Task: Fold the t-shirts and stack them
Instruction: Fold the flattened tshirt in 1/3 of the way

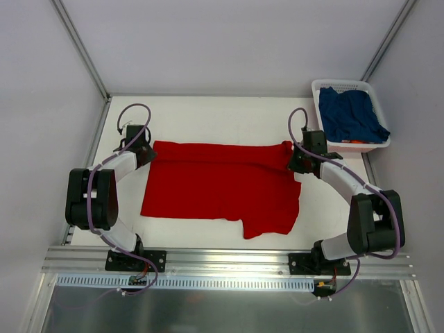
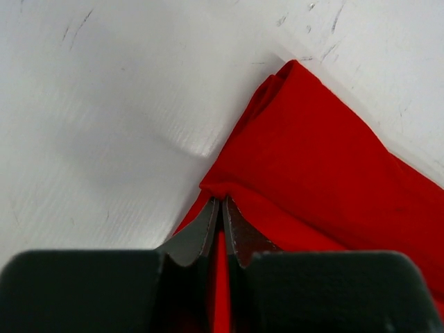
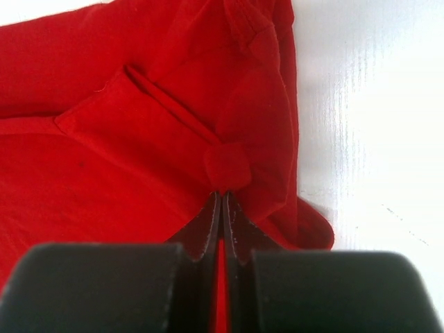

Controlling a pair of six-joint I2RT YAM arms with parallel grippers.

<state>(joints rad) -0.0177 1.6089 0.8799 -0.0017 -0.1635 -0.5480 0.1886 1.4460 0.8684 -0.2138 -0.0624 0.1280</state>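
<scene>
red t-shirt [image 1: 218, 187]: spread flat, fold unfinished | left claw [image 2: 220, 202], right claw [image 3: 220, 194]: pinched tight on its far corners | navy t-shirt [image 1: 350, 114]: in basket [image 1: 343, 82] beyond it, untouched | stack: none

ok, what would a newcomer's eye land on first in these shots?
The red t-shirt spread across the middle of the white table, with the left gripper and the right gripper each shut on one of its far corners. Next, the navy t-shirt bunched in the white basket at the table's far right corner.
</scene>
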